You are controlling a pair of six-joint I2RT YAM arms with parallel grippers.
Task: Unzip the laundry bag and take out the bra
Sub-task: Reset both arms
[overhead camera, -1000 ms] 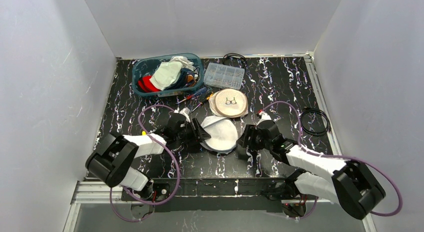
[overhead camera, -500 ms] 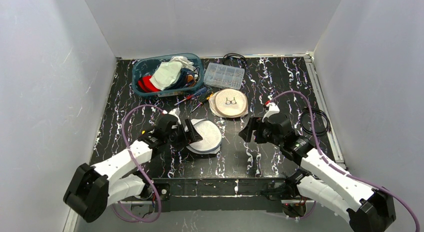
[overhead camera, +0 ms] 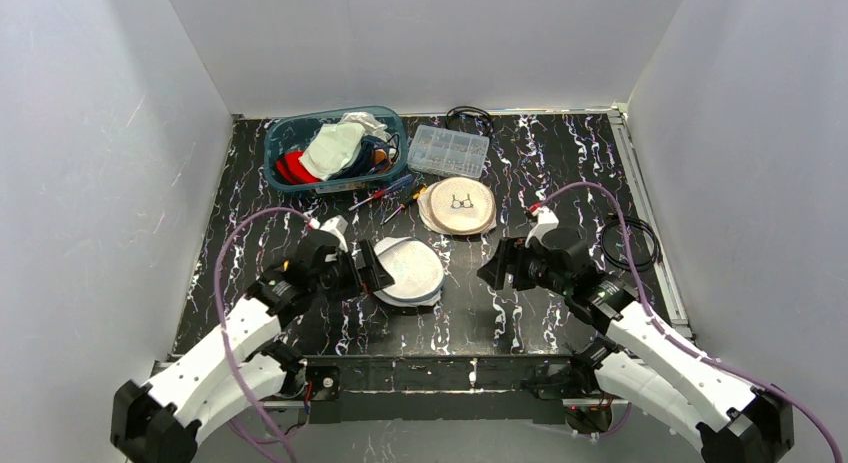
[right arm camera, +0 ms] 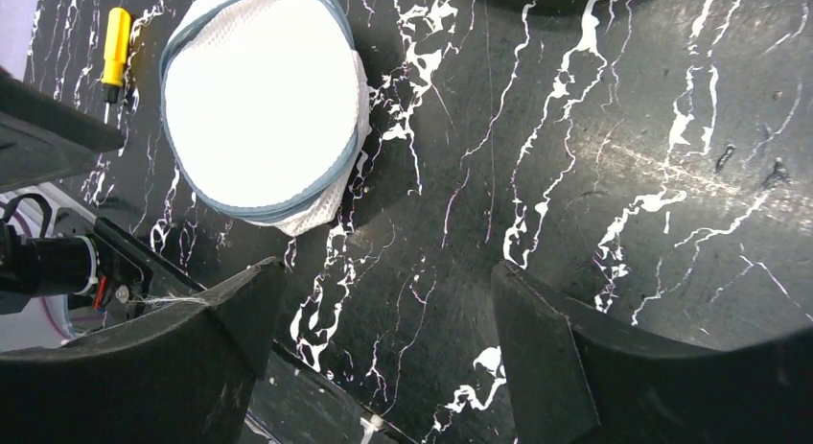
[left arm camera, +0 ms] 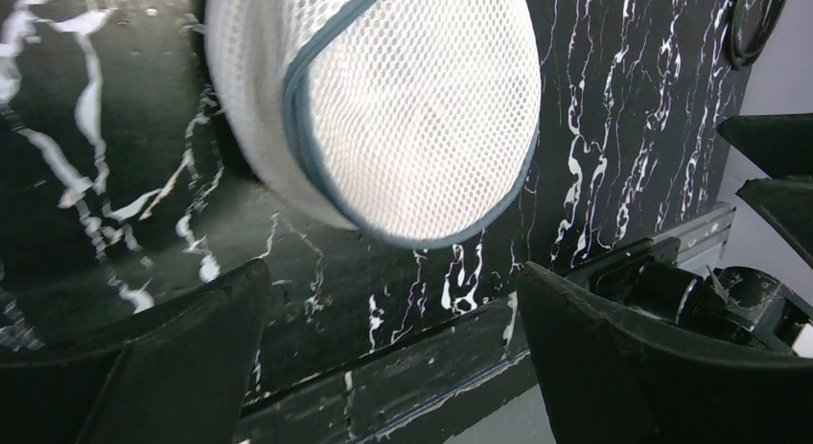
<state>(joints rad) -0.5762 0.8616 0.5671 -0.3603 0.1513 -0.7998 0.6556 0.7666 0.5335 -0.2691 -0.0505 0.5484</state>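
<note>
1. The laundry bag (overhead camera: 408,271), a round white mesh pouch edged in grey-blue, lay flat on the black marbled table (overhead camera: 560,173), near its front edge and between the two arms.
2. We saw the left gripper (overhead camera: 372,268) just beside the bag's left rim, with its jaws spread wide and nothing between them.
3. In the left wrist view, the bag (left arm camera: 383,108) sat just past the fingertips of the left gripper (left arm camera: 390,269), and only bare table showed in the gap.
4. The right gripper (overhead camera: 492,273) stood well apart from the bag on its right side, also spread open and holding nothing.
5. From the right wrist view, the bag (right arm camera: 259,108) lay off to the left of the right gripper (right arm camera: 385,267), with a yellow-handled screwdriver (right arm camera: 115,41) beyond it.
6. We could not tell from any view whether the zip was open, nor what the mesh held.
7. Farther back stood a blue basket (overhead camera: 335,148) of clothes, a clear compartment box (overhead camera: 448,150) and a round beige pouch (overhead camera: 458,206).
8. A black cable coil (overhead camera: 630,243) lay at the right edge.
</note>
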